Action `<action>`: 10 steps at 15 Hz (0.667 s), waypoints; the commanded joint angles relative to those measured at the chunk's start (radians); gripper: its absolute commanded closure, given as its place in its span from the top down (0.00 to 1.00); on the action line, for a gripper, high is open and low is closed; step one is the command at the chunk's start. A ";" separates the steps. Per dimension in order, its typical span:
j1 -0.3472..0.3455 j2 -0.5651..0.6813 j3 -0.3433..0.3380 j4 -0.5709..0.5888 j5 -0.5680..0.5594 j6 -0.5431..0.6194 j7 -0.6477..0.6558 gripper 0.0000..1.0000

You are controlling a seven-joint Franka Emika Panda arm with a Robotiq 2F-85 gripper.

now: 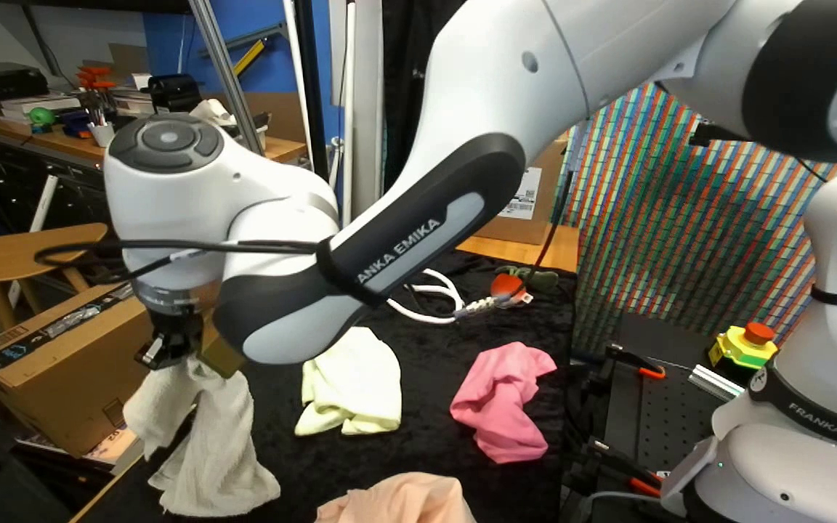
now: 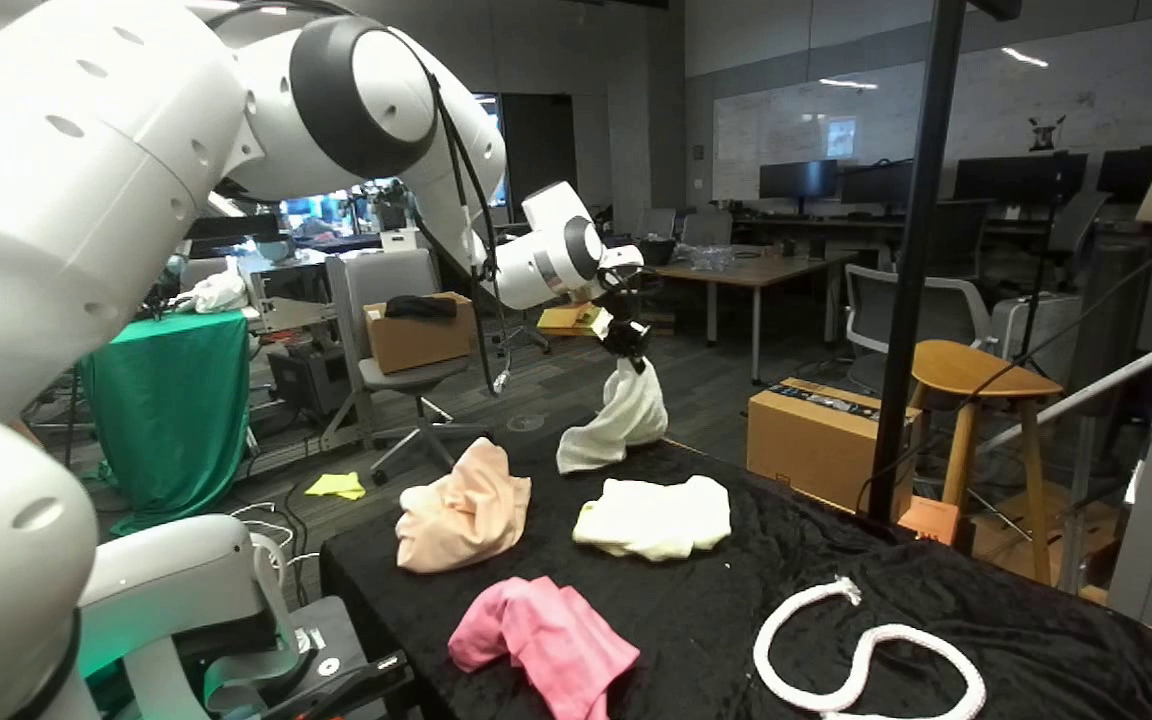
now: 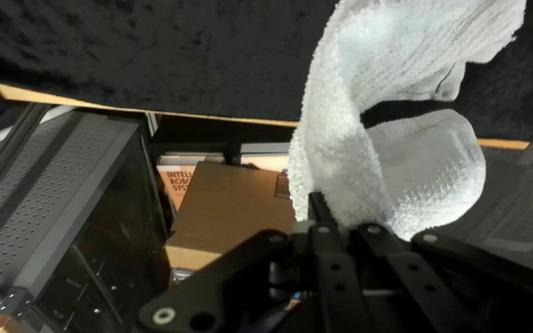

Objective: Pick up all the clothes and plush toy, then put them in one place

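Observation:
My gripper [image 1: 171, 357] is shut on a white cloth [image 1: 211, 450] near the table's edge; the gripper [image 2: 626, 348] and cloth [image 2: 626, 415] also show in the exterior view. In the wrist view the cloth [image 3: 329, 152] hangs from between the fingertips [image 3: 338, 219]. Its lower end touches the table. A pale yellow cloth [image 1: 353, 378], a pink cloth [image 1: 503, 399] and a peach cloth [image 2: 466, 510] lie crumpled on the black-covered table. A red and green thing [image 1: 508, 288], perhaps the plush toy, lies at the far side in an exterior view.
A white rope [image 2: 861, 665] lies on the table. A cardboard box [image 1: 73, 370] stands beyond the table edge near the gripper. A dark upright pole [image 2: 916, 250] and a wooden stool [image 2: 981, 370] stand beside the table. A red emergency stop button [image 1: 758, 334] is near the robot base.

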State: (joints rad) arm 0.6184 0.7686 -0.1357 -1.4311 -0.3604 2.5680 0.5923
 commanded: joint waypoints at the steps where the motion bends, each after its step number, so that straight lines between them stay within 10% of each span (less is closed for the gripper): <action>1: 0.048 -0.195 -0.109 -0.244 -0.095 0.132 0.151 0.05; 10: 0.124 -0.524 -0.416 -0.634 -0.483 0.252 0.619 0.05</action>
State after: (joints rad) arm 0.6898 0.3880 -0.4329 -1.9173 -0.7117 2.7864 1.0506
